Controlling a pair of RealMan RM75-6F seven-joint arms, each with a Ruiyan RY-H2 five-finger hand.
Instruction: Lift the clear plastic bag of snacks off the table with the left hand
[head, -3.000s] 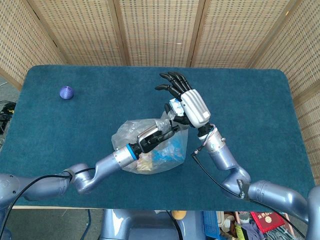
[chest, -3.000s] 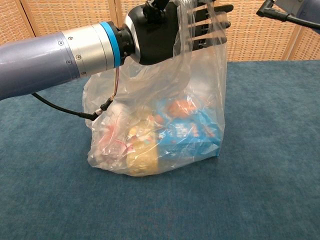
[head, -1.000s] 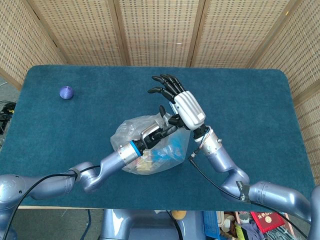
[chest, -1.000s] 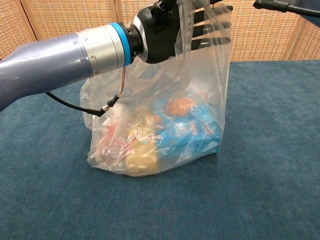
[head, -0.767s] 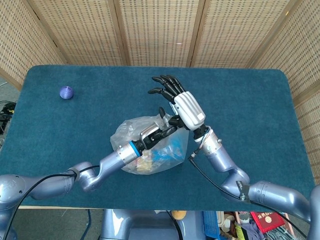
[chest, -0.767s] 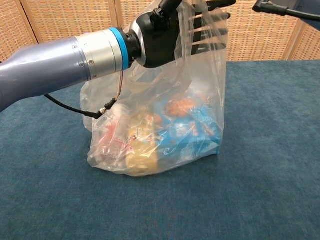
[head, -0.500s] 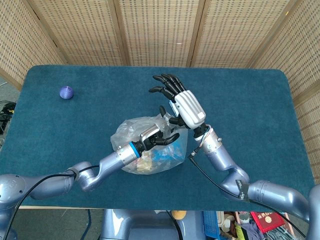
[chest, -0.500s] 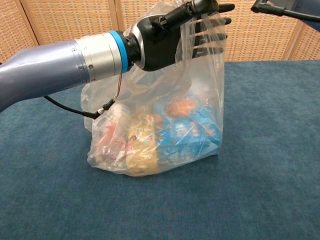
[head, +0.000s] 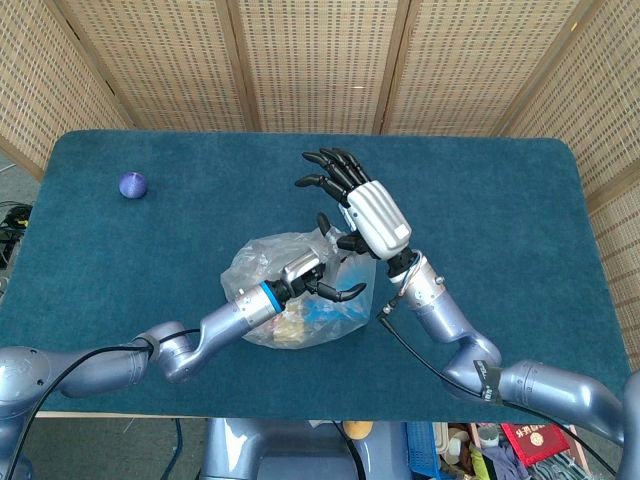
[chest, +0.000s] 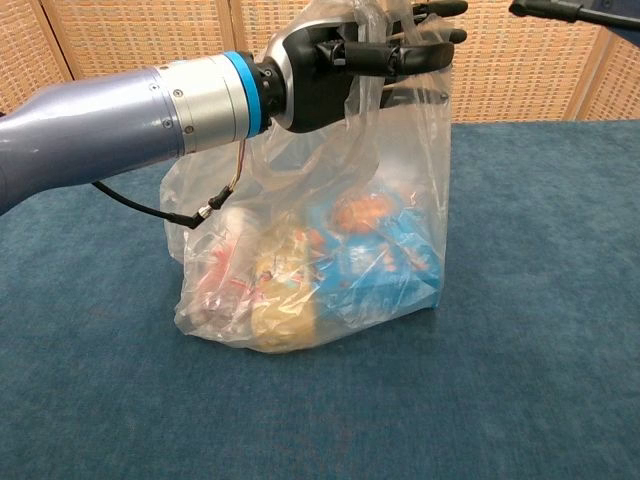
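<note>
Clearly, on the blue table (head: 480, 190), the clear plastic bag of snacks (chest: 320, 270) sat with its bottom on the cloth near the middle, so the lift remained undone. My left hand (chest: 345, 60) was in the bag's upper folds, fingers partly spread; whether they pinched any plastic, I could not tell. My right hand (head: 362, 205) hovered open just behind the bag, crowding its top. A small purple ball (head: 133, 184) lay well apart, far left.

Left hand (head: 312, 279) raised, fingers (chest: 400, 52) extended forward; right hand (head: 370, 215) raised, fingers spread.
</note>
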